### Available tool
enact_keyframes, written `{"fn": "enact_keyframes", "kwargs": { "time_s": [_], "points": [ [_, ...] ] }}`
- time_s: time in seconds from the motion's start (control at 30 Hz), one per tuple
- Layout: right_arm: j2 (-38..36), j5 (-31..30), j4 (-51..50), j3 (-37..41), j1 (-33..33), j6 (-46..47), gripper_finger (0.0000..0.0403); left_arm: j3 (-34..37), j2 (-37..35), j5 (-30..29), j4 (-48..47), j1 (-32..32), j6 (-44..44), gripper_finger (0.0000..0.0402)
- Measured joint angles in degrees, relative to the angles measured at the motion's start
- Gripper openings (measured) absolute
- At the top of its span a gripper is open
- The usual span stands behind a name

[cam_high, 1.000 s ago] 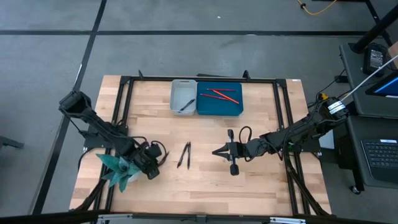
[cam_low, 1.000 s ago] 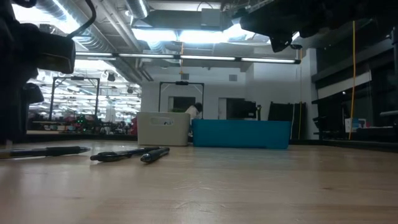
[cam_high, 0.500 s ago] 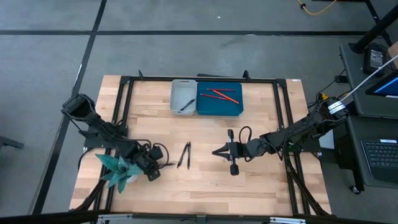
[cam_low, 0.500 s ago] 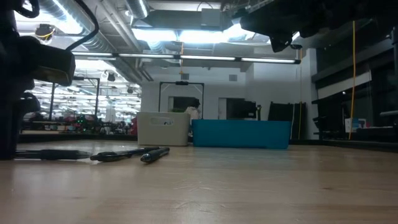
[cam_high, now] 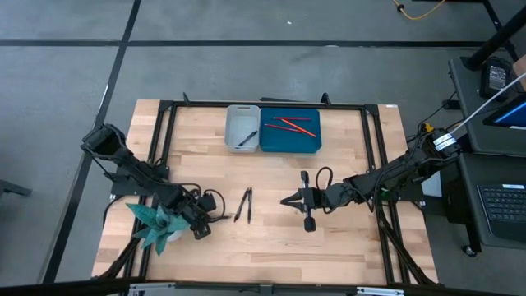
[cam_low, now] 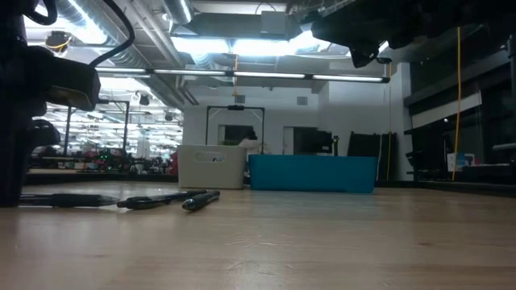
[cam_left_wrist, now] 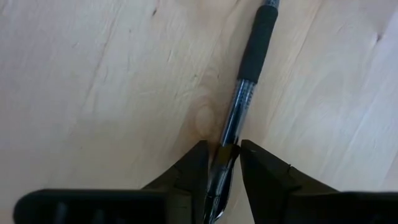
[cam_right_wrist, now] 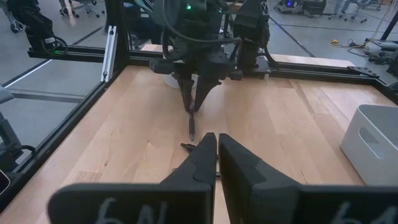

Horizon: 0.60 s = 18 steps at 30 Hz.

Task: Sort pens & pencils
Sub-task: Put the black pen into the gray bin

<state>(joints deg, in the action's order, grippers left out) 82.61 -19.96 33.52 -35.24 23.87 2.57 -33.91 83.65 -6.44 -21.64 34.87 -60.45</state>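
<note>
The left gripper (cam_high: 215,215) sits low over the wooden table (cam_high: 271,247), its jaws on either side of one black pen (cam_left_wrist: 239,112) that lies flat on the wood. The two dark fingers (cam_left_wrist: 193,168) are closing on the barrel's sides, but the jaws are not yet grasping this pen, whose grip end reaches out ahead of the fingertips. Just beyond that end, two more black pens (cam_high: 244,205) lie on the table, touching at one end and spreading apart toward the other; in the low view they show as a low dark pair (cam_low: 165,199).

Farther out from these jaws, at the back of the table, stand two bins side by side. The grey bin (cam_high: 231,138) holds one black pen (cam_high: 246,139). The blue bin (cam_high: 312,146), touching the grey one, holds red pencils (cam_high: 294,126): two are plain to count, and a third may lie among them but cannot be told for sure.

The right gripper (cam_high: 287,200) hangs above the table with its jaws clenched together on nothing, its fingertips pointing toward the loose pair of pens, which lies between the two grippers
</note>
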Motion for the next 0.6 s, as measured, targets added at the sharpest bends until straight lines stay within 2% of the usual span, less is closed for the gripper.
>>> {"fn": "enact_keyframes", "kwargs": {
  "time_s": [0.13, 0.3, 0.6],
  "points": [
    [0.00, 0.01, 0.00, 0.02, 0.01, 0.02, 0.0020, -0.02, 0.05, 0.61, -1.58, -0.11, 0.28, 0.0071],
    [0.00, 0.01, 0.00, 0.01, 0.00, 0.22, 0.0020, -0.09, 0.03, 1.86, -1.35, -0.21, 2.08, 0.0018],
    [0.00, 0.01, 0.00, 0.02, 0.01, 0.26, 0.0020, 0.07, -0.29, 2.14, -0.47, -0.42, 4.70, 0.0016]
  ]
}}
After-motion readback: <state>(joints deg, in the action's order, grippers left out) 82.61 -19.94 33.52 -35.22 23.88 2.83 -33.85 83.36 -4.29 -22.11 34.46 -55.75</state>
